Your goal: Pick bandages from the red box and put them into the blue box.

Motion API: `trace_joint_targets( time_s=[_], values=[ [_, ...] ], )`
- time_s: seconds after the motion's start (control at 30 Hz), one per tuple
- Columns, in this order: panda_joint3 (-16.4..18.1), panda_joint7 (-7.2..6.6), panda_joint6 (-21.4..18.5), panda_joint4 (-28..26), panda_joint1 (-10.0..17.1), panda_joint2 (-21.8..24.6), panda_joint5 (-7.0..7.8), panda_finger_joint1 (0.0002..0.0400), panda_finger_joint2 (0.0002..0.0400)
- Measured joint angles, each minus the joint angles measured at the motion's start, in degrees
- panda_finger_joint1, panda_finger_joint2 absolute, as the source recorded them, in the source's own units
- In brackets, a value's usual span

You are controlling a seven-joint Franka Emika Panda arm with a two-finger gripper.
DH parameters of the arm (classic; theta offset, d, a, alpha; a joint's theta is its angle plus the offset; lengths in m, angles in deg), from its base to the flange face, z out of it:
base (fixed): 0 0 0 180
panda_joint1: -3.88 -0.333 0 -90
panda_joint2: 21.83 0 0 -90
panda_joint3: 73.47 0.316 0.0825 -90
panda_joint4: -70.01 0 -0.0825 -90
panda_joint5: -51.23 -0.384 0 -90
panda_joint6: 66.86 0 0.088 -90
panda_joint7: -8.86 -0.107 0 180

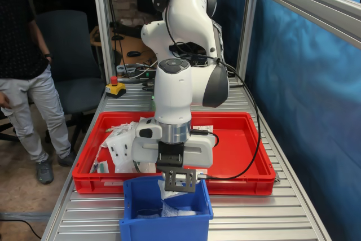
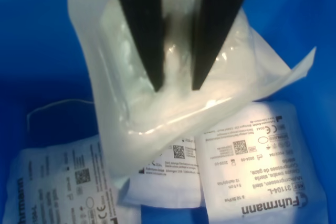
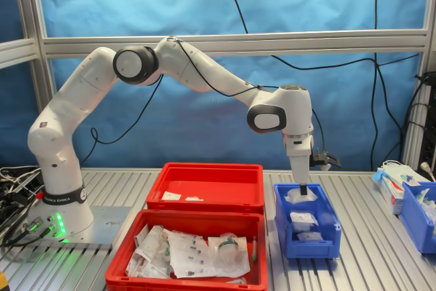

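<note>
My gripper [image 2: 177,85] is shut on a bandage [image 2: 173,103], a white pad in a clear crinkly wrapper, and holds it just inside the top of the blue box [image 2: 42,51]. Several labelled bandage packets [image 2: 254,169] lie on the box's floor beneath it. In the second exterior view the gripper [image 3: 303,191] reaches into the blue box [image 3: 310,244], to the right of the red box [image 3: 218,183], which holds two small white packets [image 3: 172,196]. In the first exterior view the gripper [image 1: 179,187] is over the blue box [image 1: 163,227], with the red box [image 1: 242,145] behind it.
A second red tray [image 3: 136,236] heaped with white and clear packets [image 3: 197,253] sits in front of the red box. Another blue bin [image 3: 417,219] and white packs [image 3: 398,182] stand at the second exterior view's far right. A person [image 1: 22,55] stands at the first exterior view's left.
</note>
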Motion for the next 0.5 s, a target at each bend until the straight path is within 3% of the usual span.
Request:
trace_joint_targets(
  time_s=[0.2,0.23,0.37,0.4,0.5],
  values=[
    [0.00,0.00,0.00,-0.03,0.00,0.00,-0.03,0.0045,0.0045],
    [0.00,0.00,0.00,-0.04,0.00,0.00,-0.04,0.0087,0.0087],
    [0.00,0.00,0.00,-0.04,0.00,0.00,-0.05,0.0087,0.0087],
    [0.00,0.00,0.00,-0.04,0.00,0.00,-0.05,0.0137,0.0137],
    [0.00,0.00,0.00,-0.04,0.00,0.00,-0.05,0.0137,0.0137]
  ],
)
